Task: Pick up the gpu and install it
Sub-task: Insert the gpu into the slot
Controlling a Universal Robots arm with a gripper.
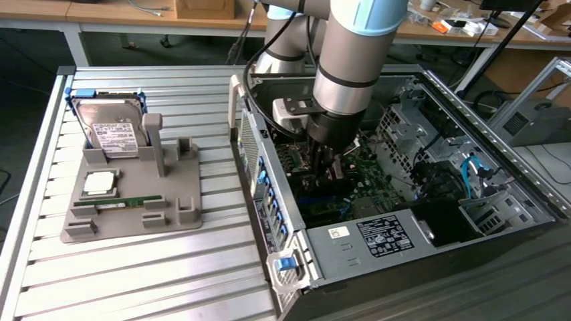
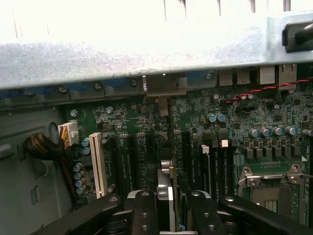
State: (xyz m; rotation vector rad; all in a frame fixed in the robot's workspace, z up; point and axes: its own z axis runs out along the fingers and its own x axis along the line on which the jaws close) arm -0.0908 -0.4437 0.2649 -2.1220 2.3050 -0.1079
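Gripper (image 2: pixel 168 200) is clenched on the gpu (image 2: pixel 165 180), which sits edge-on between its fingers (image 2: pixel 143 208). It's down inside the PC case (image 1: pixel 295 264), with the motherboard (image 2: pixel 127 122) slots directly ahead. Can't tell whether the card touches a slot.

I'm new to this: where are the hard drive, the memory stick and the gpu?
hard drive (image 1: pixel 115 138): exterior view, on its white label.
memory stick (image 1: pixel 130 200): exterior view, middle of its green strip.
gpu (image 2: pixel 165 188): wrist view, on its silvery metal edge.
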